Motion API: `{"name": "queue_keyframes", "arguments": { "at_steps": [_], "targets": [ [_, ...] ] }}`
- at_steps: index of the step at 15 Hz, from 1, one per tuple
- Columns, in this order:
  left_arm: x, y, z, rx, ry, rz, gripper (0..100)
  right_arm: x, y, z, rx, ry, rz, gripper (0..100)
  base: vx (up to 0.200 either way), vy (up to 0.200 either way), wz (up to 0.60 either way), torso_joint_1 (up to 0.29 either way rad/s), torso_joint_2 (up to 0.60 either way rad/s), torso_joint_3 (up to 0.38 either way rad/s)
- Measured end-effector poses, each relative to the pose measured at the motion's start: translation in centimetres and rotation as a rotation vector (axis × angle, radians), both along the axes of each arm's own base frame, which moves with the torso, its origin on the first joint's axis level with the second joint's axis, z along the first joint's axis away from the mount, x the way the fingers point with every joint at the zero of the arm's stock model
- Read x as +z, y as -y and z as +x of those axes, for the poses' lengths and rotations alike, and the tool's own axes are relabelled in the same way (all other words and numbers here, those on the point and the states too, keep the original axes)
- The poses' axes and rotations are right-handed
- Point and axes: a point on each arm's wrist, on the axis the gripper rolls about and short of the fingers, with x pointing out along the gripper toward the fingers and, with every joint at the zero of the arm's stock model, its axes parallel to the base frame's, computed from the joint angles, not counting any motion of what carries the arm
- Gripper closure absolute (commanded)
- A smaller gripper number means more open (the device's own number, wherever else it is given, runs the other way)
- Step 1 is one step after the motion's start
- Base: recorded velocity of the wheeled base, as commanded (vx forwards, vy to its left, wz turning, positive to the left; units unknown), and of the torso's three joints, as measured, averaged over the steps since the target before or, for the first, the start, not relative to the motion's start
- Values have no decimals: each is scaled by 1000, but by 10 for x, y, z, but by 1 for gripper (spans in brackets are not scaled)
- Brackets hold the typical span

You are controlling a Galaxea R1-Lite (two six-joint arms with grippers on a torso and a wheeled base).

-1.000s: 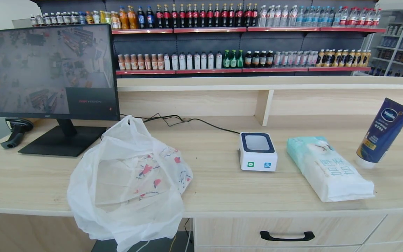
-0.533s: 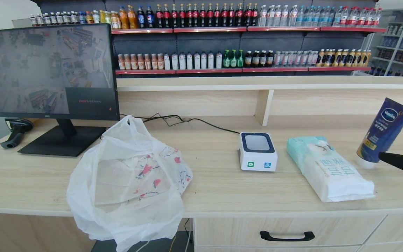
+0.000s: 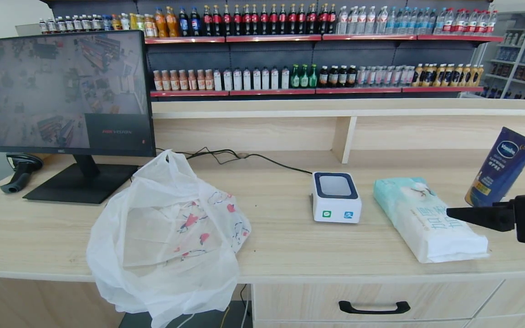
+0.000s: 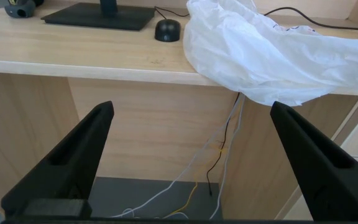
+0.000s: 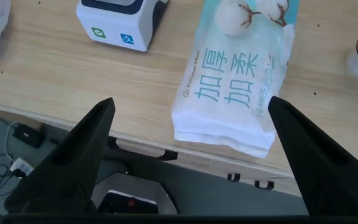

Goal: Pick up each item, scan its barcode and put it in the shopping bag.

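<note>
A white shopping bag point(image 3: 167, 237) lies crumpled on the wooden counter point(image 3: 285, 246) and droops over its front edge. To its right stands a small white barcode scanner point(image 3: 336, 197), then a flat tissue pack point(image 3: 426, 218), then an upright dark blue lotion tube point(image 3: 499, 168). My right gripper point(image 5: 188, 109) is open and hovers above the near end of the tissue pack point(image 5: 235, 81); one finger point(image 3: 476, 215) reaches in from the right edge. My left gripper point(image 4: 190, 112) is open with nothing in it, low in front of the counter, below the bag point(image 4: 272, 56).
A monitor point(image 3: 62, 91) on a black stand sits at the counter's back left, with a handheld scanner point(image 3: 21, 175) beside it and a black mouse point(image 4: 168, 29) behind the bag. A cable point(image 3: 244, 157) runs to the scanner. A raised ledge point(image 3: 344, 132) backs the counter; a drawer handle point(image 3: 374, 307) is below.
My right gripper has come into the head view from the right edge and moved left, over the near end of the tissue pack. The items on the counter have not moved.
</note>
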Motion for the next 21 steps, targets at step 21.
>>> {"name": "queue_keyframes", "arguments": {
  "at_steps": [21],
  "targets": [
    [0,0,0,0,0,0,0,-35,-13,90,-110,-188,-70,0,0,0,0,0,0,0]
  ]
}}
